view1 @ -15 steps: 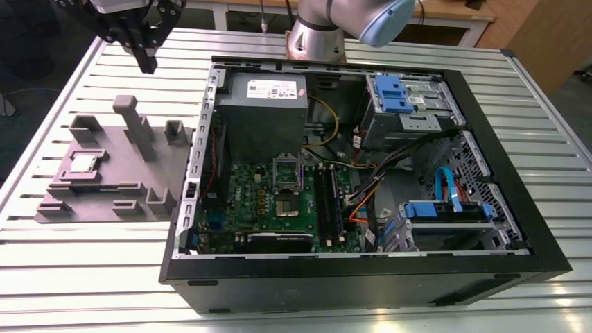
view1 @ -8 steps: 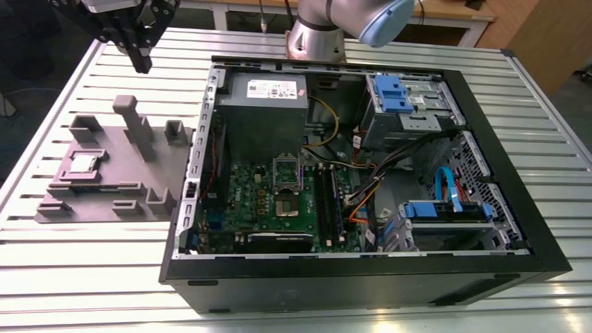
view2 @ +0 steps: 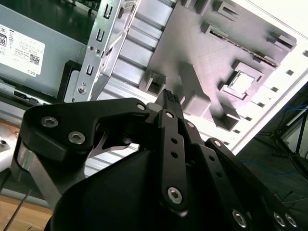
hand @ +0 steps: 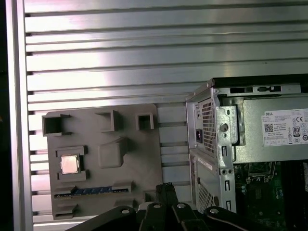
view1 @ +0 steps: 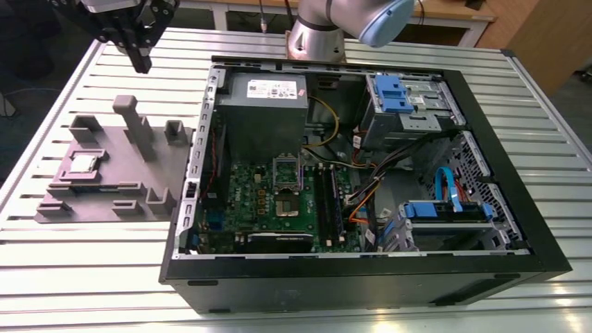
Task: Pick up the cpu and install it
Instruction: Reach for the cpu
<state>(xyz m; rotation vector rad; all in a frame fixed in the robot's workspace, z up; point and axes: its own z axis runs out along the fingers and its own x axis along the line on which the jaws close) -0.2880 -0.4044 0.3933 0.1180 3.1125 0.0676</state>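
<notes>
Approach stage, I'd say: gripper (view1: 141, 62) hovers upper left in the exterior view, jaws clenched on nothing. The cpu (view1: 84, 164) sits in its tray (view1: 97, 208) mid-left, untouched; grasping calls for opening squarely above it.

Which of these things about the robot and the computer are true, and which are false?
1. The cpu lies in the purple-grey tray. True.
2. The gripper holds the cpu. False: it hangs over the table, apart from the cpu.
3. The computer case is open, with its motherboard showing. True.
4. The tray sits inside the case. False: it lies on the table beside the case.
</notes>
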